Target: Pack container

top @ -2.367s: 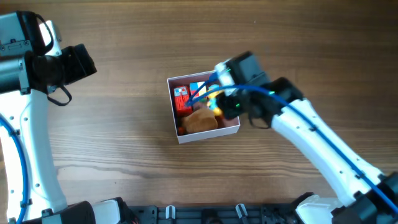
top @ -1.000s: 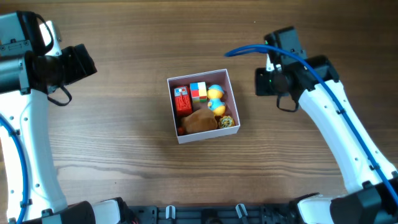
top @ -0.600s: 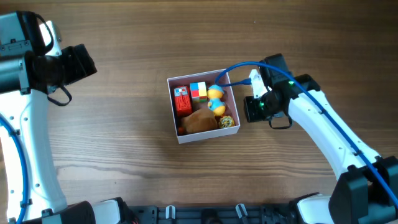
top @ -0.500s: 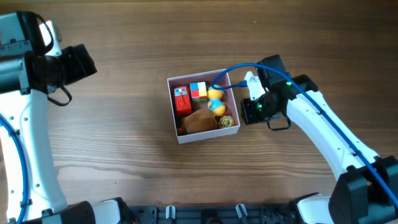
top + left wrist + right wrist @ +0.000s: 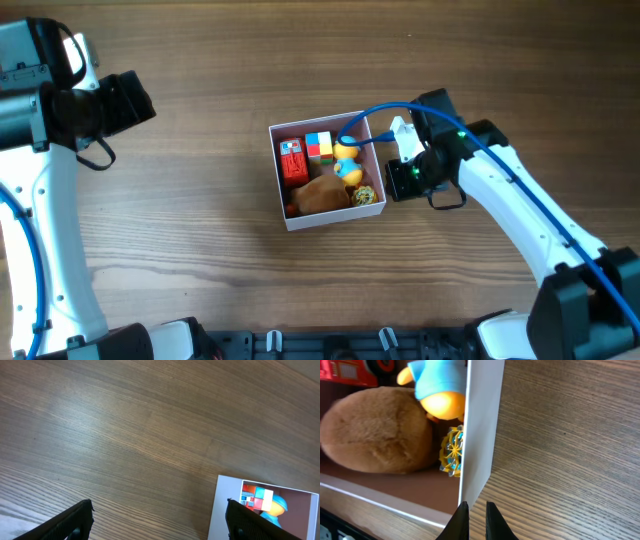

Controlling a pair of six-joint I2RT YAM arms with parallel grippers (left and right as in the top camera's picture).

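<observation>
The container is a square white-walled box with a pink inside at the table's middle. It holds a red block, a coloured cube, a blue and yellow duck, a brown plush and a yellow wire ball. My right gripper is shut and empty, low beside the box's right wall, fingertips at the wall's near end. My left gripper is open and empty, high over the far left, with the box corner by its right finger.
Bare wooden tabletop surrounds the box on all sides. A blue cable arcs from the right arm over the box's right edge. Black fixtures line the table's front edge.
My right gripper left the inside of the box, swung out to the right, then came back left and down to the box's right wall. The left arm has not moved.
</observation>
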